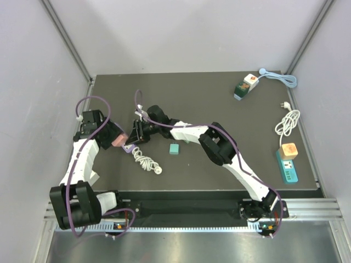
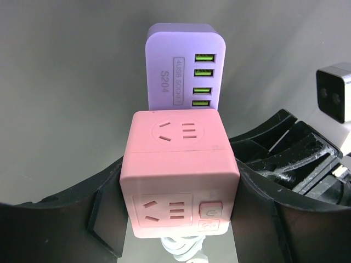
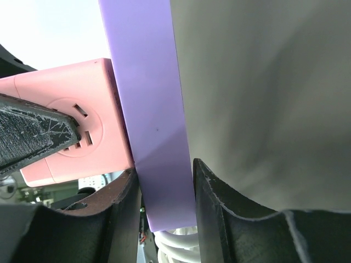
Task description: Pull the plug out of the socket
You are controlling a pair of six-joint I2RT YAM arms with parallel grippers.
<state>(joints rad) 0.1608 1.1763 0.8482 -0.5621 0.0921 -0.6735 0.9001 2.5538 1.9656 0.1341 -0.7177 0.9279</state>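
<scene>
The left gripper (image 2: 181, 213) is clamped on the pink plug cube (image 2: 178, 175), one finger (image 2: 104, 219) on each side, holding it just above the table (image 1: 219, 104) on the left. A white cord (image 1: 145, 160) trails from the end of the purple power strip and lies coiled on the mat.

The purple power strip, a flat block with four green ports, sits flush against the cube's far face with no gap showing. The right gripper (image 3: 167, 213) pinches its broad faces.

A small teal block (image 1: 174, 149) lies near the coil. At the right edge a teal power strip (image 1: 287, 166) carries a tan cube (image 1: 288, 150) on top. A loose white cable (image 1: 286, 121) lies behind it.
</scene>
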